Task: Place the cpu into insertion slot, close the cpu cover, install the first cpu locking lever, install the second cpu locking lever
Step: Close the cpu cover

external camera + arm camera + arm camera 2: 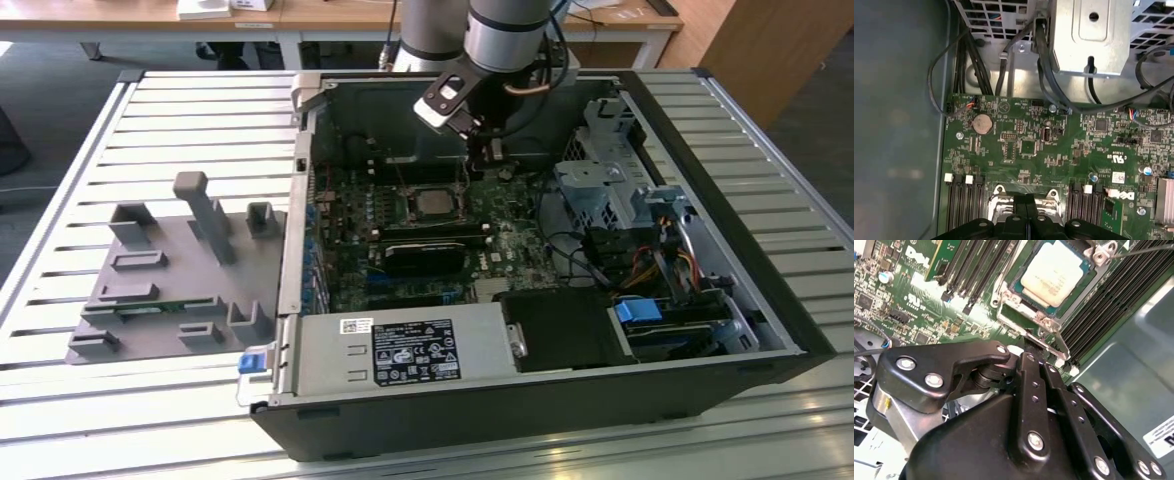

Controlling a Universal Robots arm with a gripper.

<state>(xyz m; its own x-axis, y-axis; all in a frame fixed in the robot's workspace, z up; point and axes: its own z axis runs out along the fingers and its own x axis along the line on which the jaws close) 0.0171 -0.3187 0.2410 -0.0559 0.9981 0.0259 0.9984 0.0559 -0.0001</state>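
Gripper [487,150] of black jointed metal hangs in the open dark computer case [534,420] in the exterior view, near the flat silver-grey square cpu [434,203]. In the second wrist view its jaws press together beside the thin silvery cpu cover [1046,322] raised off that chip.

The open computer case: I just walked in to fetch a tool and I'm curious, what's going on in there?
A robot arm has its gripper down inside the computer case, with its closed fingertips right beside the cpu. The cpu already lies in place on the motherboard, and the cpu cover is still open. I cannot tell whether the locking levers are latched.
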